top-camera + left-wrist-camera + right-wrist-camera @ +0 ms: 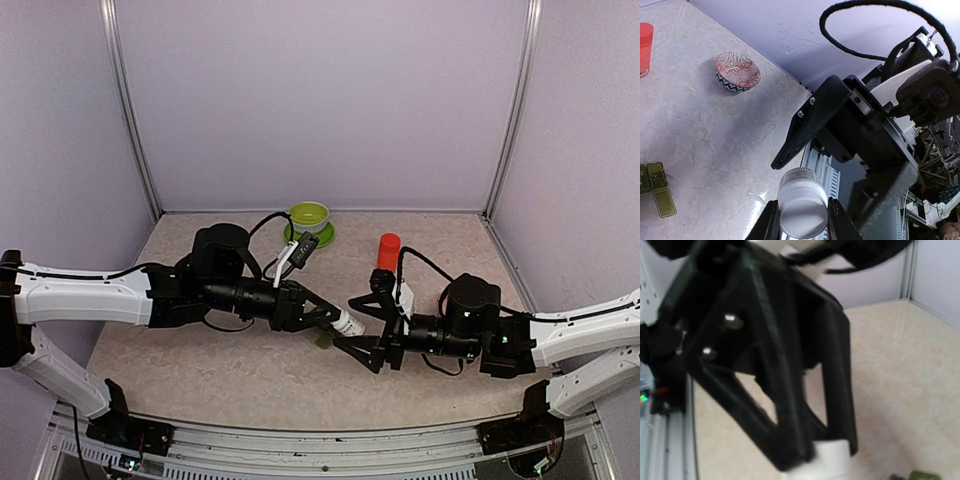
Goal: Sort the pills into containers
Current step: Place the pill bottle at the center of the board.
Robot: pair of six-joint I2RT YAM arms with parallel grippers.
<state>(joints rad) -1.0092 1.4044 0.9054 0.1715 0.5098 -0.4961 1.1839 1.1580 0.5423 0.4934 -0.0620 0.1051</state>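
Note:
My left gripper [335, 318] [801, 220] is shut on a white pill bottle [349, 324] [801, 207] held above the table's middle. The bottle's end points at my right gripper [343, 322], which stands open with one finger above and one below that end. In the left wrist view a black finger [805, 130] of the right gripper hangs just beyond the bottle. The dark green containers [324, 340] [655, 192] [925, 475] lie on the table under the bottle. No pills show. The right wrist view is blurred, with the bottle [832, 460] between dark fingers.
A red bottle [388, 250] [644, 47] stands upright behind the right gripper. The lime-green bowl [309, 217] on its saucer is at the back wall. A red-and-white patterned bowl [737, 71] sits on the table near the wall.

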